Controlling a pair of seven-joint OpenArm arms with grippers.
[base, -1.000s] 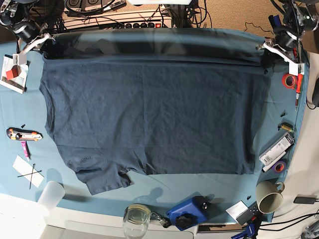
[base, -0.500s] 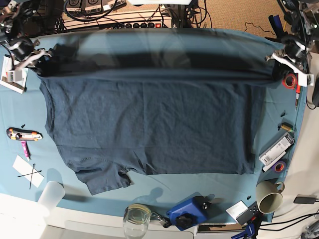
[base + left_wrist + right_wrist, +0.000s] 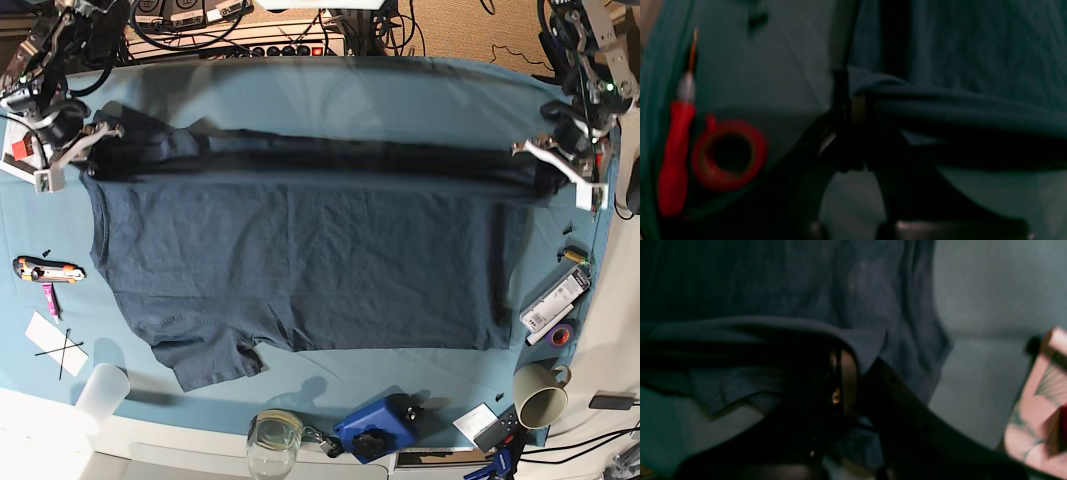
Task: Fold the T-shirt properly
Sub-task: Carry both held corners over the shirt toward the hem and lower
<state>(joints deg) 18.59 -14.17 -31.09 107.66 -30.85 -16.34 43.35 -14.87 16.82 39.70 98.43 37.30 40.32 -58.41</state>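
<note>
Desk under a teal cloth, cluttered along the rims. T-shirt spread flat across the middle, collar side toward 9 o'clock, hem toward 3 o'clock, one sleeve poking out at 7 o'clock. Far edge at 12 o'clock lifted off the cloth into a taut dark band, stretched between both arms. Right gripper at 10 o'clock clenched on the shoulder-side corner; left gripper at 2 o'clock clenched on the hem-side corner, fabric draped over its closed fingers in the wrist view. Right wrist view likewise shows cloth pinched and folding over the tip. Red tape roll and red-handled tool just beside the left gripper, near 3 o'clock. Judging by the layout: first lengthwise fold only begun, edge raised but not laid over; near sleeve, second lengthwise fold and crosswise folds all left.
</note>
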